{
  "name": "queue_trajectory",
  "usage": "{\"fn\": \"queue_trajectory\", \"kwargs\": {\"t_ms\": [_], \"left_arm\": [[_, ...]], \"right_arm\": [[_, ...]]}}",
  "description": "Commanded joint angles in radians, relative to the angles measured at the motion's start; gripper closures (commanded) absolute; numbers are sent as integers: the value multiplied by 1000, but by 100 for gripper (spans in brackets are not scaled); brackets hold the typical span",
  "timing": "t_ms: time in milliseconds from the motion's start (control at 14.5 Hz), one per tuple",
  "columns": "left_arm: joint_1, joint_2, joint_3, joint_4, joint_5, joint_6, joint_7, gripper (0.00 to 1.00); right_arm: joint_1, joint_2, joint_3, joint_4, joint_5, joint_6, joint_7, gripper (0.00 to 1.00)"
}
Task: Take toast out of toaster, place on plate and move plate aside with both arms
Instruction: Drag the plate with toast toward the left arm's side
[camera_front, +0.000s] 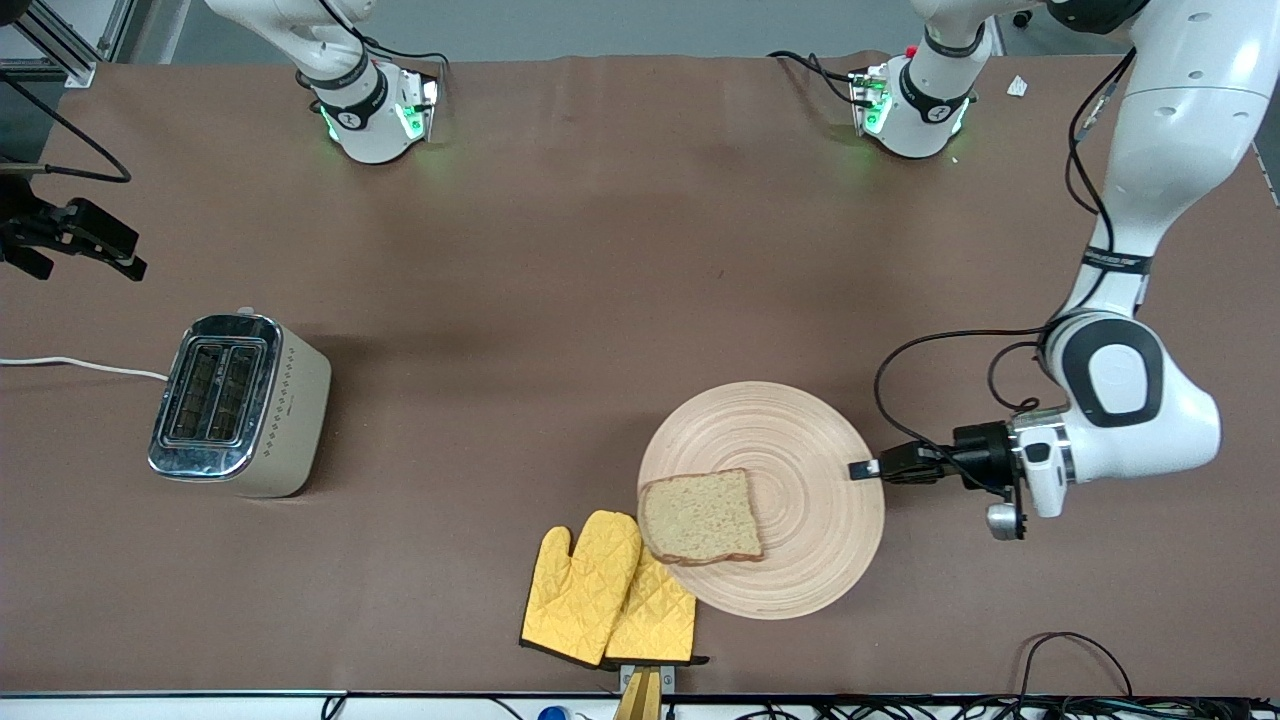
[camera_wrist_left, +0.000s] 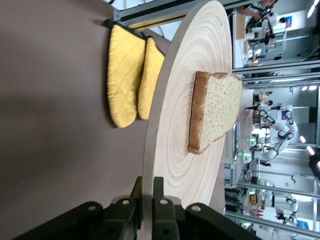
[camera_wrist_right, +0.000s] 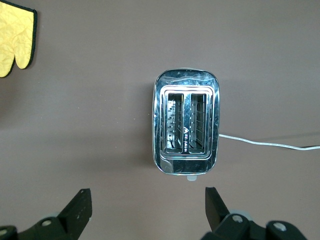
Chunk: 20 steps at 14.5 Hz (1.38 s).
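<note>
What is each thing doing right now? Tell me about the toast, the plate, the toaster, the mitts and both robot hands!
toast: lying flat on the plate, near its edge by the mitts.
plate: on the table, rim pinched by the left gripper.
toaster: upright, both slots empty.
oven mitts: lying flat, partly under the plate's edge.
left gripper: shut on the plate's rim.
right gripper: open, up over the toaster, holding nothing.

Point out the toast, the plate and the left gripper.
toast (camera_front: 702, 516): front view, middle of the slice's face.
plate (camera_front: 800, 450): front view, bare grooved wood beside the slice.
left gripper (camera_front: 862, 468): front view, fingertips at the plate's rim.
</note>
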<state>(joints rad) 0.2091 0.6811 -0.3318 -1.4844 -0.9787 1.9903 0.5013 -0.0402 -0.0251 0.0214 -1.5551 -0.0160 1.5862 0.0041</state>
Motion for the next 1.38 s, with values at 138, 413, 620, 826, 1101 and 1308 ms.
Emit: {"fn": "queue_trajectory", "kwargs": {"t_ms": [138,413,620,826,1101,1308], "left_arm": [[73,-6,-6,13,95,-100,-3,100],[180,-5,-7,15,124,-189,39,100],[268,-3,-10,15,124,-275,63,100],[355,17,-6,13,191,-337,161,100],[463,58,-4,3,264,-360,238,100],[487,92,22,-7,299,-384,238,100]], "right_arm": [[5,5,-5,13,15,-6,-4,0],[5,5,-5,13,15,-6,-4,0],[5,4,-5,13,15,-6,-4,0],[5,5,-5,12,15,-6,-4,0],[5,5,-5,13,15,-6,-4,0],[5,4,-5,13,15,-6,-4,0]]}}
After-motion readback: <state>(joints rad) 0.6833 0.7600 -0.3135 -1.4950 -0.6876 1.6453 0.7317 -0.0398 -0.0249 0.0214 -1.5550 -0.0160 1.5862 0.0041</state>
